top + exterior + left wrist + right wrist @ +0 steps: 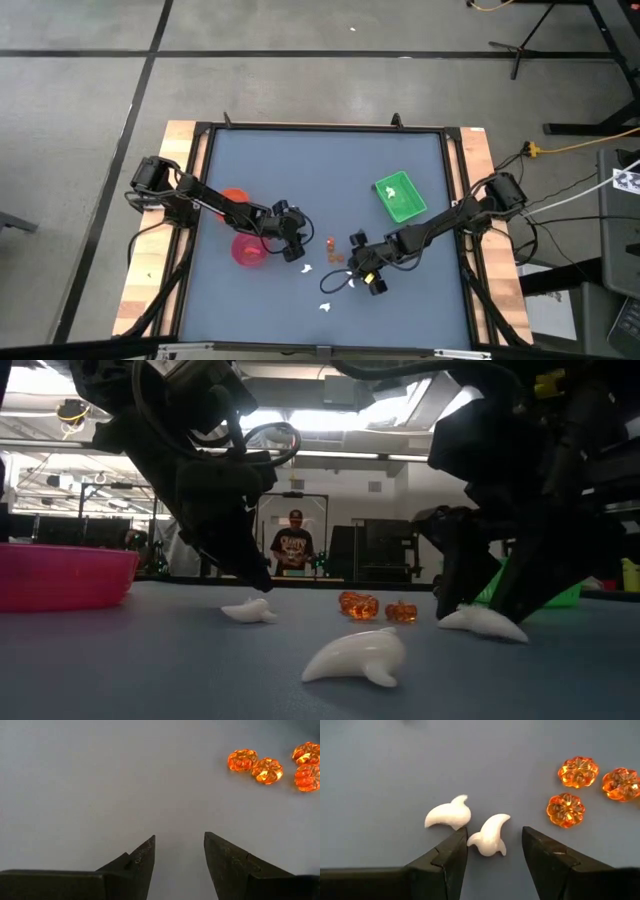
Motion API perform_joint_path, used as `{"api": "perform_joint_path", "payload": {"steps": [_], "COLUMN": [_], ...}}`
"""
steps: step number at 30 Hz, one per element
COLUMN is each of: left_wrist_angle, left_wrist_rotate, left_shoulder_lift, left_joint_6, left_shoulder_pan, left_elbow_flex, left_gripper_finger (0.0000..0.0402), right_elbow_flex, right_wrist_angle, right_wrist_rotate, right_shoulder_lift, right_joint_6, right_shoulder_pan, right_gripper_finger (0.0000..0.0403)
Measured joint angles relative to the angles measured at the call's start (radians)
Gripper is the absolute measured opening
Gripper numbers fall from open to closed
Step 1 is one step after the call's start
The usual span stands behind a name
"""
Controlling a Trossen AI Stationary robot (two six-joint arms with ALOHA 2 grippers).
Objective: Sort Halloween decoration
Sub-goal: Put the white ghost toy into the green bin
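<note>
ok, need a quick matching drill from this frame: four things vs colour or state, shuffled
Things:
1. square tray
2. bowl beside the left gripper
3. pumpkin pieces
4. ghost piece at the right gripper

Colour or state:
A. translucent orange, clustered on the mat
B. green, far right part of the mat
C. white, lying between open jaws, not gripped
D. pink, round

Pairs: 1-B, 2-D, 3-A, 4-C
</note>
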Motion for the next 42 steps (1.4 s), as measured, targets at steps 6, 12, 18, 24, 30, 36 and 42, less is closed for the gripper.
{"api": "perform_joint_path", "payload": {"steps": [6, 12, 18, 24, 30, 36, 42], "left_wrist_angle": [0.0, 0.0, 0.0, 0.0, 0.0, 0.0, 0.0], "left_wrist_rotate": [0.0, 0.0, 0.0, 0.0, 0.0, 0.0, 0.0], "left_shoulder_lift": [0.0, 0.0, 0.0, 0.0, 0.0, 0.0, 0.0], "left_joint_6": [0.0, 0.0, 0.0, 0.0, 0.0, 0.0, 0.0], "left_shoulder_pan": [0.0, 0.0, 0.0, 0.0, 0.0, 0.0, 0.0], "left_elbow_flex": [0.0, 0.0, 0.0, 0.0, 0.0, 0.0, 0.0], "left_gripper_finger": [0.0155, 0.0155, 0.0155, 0.0155, 0.0155, 0.0155, 0.0155], "right_elbow_flex": [0.0, 0.0, 0.0, 0.0, 0.0, 0.0, 0.0], "right_wrist_angle": [0.007, 0.008, 0.008, 0.008, 0.01, 0.015, 0.017], "right_wrist_rotate": [0.004, 0.004, 0.004, 0.004, 0.004, 0.004, 0.004], "right_shoulder_lift": [0.002, 0.002, 0.002, 0.002, 0.003, 0.003, 0.003], "right_joint_6": [0.0, 0.0, 0.0, 0.0, 0.0, 0.0, 0.0], "right_shoulder_pan": [0.0, 0.0, 0.0, 0.0, 0.0, 0.0, 0.0], "right_gripper_finger": [0.0191, 0.0191, 0.0191, 0.0189, 0.0154, 0.0123, 0.0117]}}
